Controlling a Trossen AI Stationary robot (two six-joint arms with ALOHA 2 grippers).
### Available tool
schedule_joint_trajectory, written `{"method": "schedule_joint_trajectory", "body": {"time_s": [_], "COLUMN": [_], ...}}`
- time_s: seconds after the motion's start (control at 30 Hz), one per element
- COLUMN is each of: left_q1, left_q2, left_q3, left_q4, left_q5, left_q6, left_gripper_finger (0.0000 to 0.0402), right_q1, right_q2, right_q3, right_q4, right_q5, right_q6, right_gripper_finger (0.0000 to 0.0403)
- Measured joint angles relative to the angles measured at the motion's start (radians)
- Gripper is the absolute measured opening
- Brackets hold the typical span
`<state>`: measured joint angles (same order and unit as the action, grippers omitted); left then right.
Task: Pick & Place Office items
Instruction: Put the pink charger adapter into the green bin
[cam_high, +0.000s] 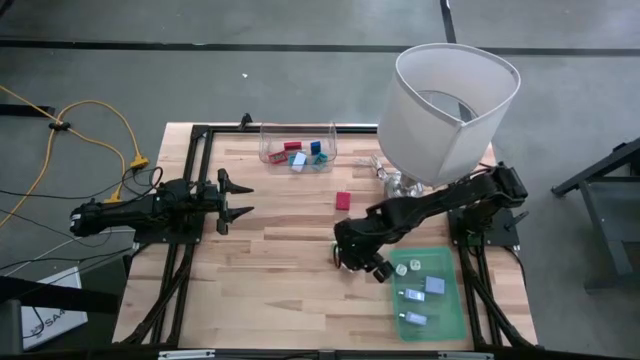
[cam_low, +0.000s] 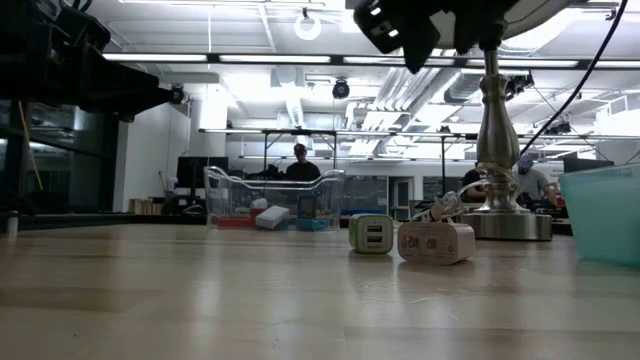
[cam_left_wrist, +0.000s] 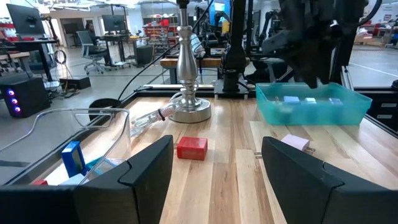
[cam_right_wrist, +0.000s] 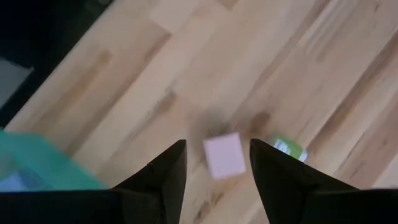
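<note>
Two small charger-like pieces stand on the wooden table: a green-and-white one and a white one, which shows as a pale cube with the green one beside it. My right gripper hangs open well above them, pointing steeply down and holding nothing. A red block lies alone mid-table. My left gripper waits open and level at the table's left.
A clear bin at the far edge holds red, blue and pale pieces. A teal tray at the near right holds several pieces. A big white lamp stands at the far right, its metal base behind the chargers.
</note>
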<state>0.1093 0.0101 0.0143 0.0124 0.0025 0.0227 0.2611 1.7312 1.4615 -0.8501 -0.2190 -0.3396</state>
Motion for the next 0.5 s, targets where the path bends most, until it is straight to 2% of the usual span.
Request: {"method": "schedule_joint_trajectory", "body": {"time_s": [0.27,0.5], "left_q1": [0.0,0.0], "left_q2": [0.0,0.0], "left_q3": [0.0,0.0], "left_q4": [0.004,0.005], "left_q5": [0.0,0.0], "left_q6": [0.0,0.0], "left_gripper_finger": [0.0237,0.0237], "right_q1": [0.001,-0.001], "right_q2": [0.064,0.107], "right_q3": [0.136,0.153], "right_q4": [-0.126,-0.173], "right_q5": [-0.014,-0.028], "right_q6": [-0.049,-0.058], "right_gripper_finger": [0.0162,0.0162]}}
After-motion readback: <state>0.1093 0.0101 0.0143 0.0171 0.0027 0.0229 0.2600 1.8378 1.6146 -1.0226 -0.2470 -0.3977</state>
